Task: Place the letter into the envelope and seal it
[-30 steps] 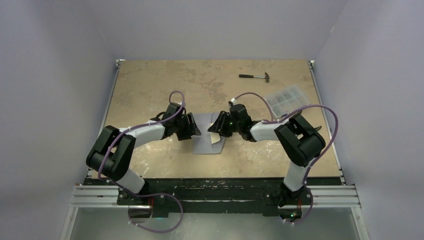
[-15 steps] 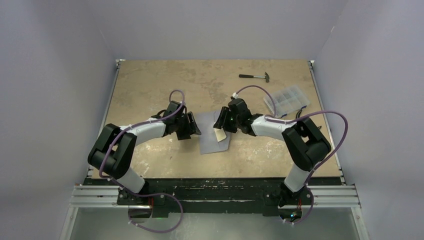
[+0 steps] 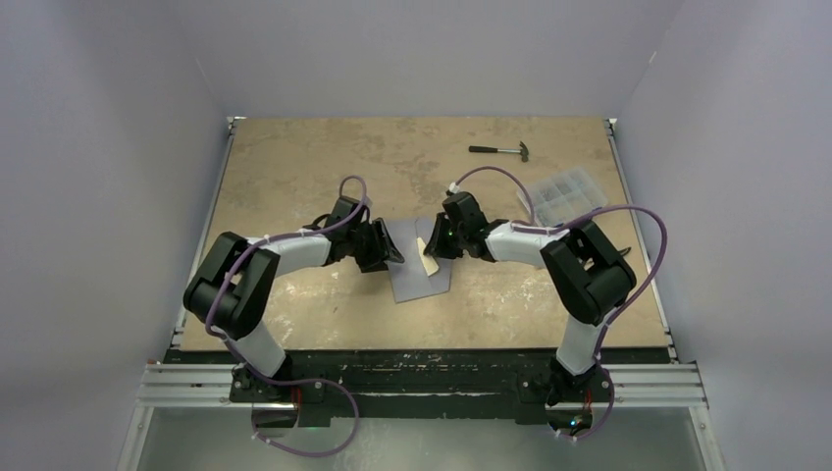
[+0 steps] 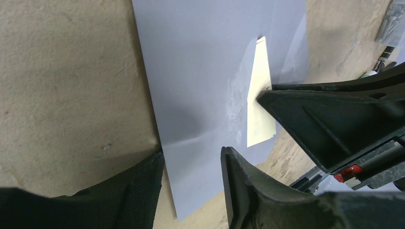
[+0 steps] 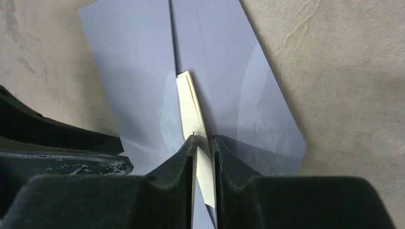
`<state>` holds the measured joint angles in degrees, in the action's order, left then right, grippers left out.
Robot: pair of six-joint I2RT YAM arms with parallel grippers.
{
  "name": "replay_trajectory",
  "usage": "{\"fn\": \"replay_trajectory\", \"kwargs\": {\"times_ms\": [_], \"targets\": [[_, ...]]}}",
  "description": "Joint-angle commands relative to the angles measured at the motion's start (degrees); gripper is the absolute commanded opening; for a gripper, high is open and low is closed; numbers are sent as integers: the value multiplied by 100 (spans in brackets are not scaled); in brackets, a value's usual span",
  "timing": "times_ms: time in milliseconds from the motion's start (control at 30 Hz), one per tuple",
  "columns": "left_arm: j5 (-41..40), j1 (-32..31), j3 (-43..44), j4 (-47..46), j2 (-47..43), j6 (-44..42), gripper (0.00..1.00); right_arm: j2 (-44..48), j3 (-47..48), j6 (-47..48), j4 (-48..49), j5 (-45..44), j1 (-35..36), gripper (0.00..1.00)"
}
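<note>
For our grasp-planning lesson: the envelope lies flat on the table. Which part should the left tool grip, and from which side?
Probably its left edge, approached low from the left. The envelope lies flat on the table, so only a thin edge can be pinched; the left tool stands open there, while the right tool holds the letter over the right half.

You've got a small hammer point(image 3: 500, 150) lying flat near the far edge of the scuffed tan table point(image 3: 294, 167), head at its right end. Near it, a bit closer to you and further right, sits a clear plastic compartment box point(image 3: 567, 193), angled. Plain pale walls point(image 3: 118, 147) all round.
</note>
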<state>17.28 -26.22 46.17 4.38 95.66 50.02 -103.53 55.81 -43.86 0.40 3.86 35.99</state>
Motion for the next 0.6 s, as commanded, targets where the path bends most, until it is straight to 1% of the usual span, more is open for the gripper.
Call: {"fn": "replay_trajectory", "kwargs": {"times_ms": [0,200,267,333,400,467,567], "targets": [[-216,-15,-259,446,534,-67,48,-145,-88,-56,238,536,40,18],[-186,-15,-231,441,562,-48,47,-173,-162,-338,421,843,75,18],[-250,-15,-247,530,507,-31,46,-54,-205,-408,411,768,75,20],[-367,-15,-265,607,443,-3,45,113,-207,-407,296,613,75,29],[-463,-15,-280,673,379,15,45,272,-175,-362,114,503,73,39],[-516,-15,-280,727,326,14,45,441,-64,-200,-24,224,75,49],[-596,-15,-269,802,268,-17,45,586,117,12,-465,-173,72,59]]}}
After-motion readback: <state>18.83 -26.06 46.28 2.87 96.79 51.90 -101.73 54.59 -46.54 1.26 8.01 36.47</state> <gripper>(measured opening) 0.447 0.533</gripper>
